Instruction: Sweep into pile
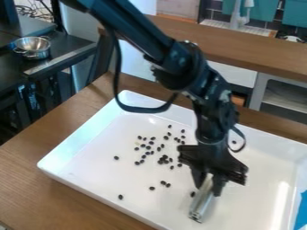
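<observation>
Pinching silvery tube [203,204], it seems: fingers [197,175] flank upper end, dark beans [163,160] nearby.

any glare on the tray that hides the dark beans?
Camera view: a bright streak runs along the white tray toward its right side, and its left wall shines; the dark beans that show lie outside both and contrast strongly.

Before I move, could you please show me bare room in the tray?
Bare patches lie between the beans and the picture-left wall of the tray, and between the gripper and the blue piece. Beans crowd the tray's middle.
</observation>
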Controlling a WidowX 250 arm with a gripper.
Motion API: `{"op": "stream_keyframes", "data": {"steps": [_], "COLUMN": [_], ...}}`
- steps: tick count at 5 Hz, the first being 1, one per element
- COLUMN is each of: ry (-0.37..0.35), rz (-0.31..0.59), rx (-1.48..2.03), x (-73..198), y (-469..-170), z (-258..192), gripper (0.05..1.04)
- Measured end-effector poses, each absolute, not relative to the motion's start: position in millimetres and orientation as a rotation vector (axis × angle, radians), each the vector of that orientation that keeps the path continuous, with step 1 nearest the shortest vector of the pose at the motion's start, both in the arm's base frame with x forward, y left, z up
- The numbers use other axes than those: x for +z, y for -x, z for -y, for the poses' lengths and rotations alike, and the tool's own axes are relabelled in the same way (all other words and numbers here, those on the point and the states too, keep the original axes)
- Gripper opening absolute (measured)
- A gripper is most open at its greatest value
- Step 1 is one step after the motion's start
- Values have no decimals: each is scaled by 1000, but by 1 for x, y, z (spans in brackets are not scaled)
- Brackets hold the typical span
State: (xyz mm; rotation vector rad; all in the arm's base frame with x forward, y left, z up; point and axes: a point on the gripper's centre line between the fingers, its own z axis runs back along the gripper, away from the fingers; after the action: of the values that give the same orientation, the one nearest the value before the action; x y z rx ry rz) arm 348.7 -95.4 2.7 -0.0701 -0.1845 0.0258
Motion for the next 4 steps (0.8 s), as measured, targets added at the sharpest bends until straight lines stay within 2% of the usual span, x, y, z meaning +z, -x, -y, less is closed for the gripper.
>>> {"op": "stream_keyframes", "data": {"steps": [1, 3, 4], "ry": [51, 16, -35], "rz": [210, 263, 279], "rx": [78, 155, 188], "x": [4, 18, 20], "y": [-345, -315, -300], "z": [69, 8, -19], "gripper": [351, 351, 351]}}
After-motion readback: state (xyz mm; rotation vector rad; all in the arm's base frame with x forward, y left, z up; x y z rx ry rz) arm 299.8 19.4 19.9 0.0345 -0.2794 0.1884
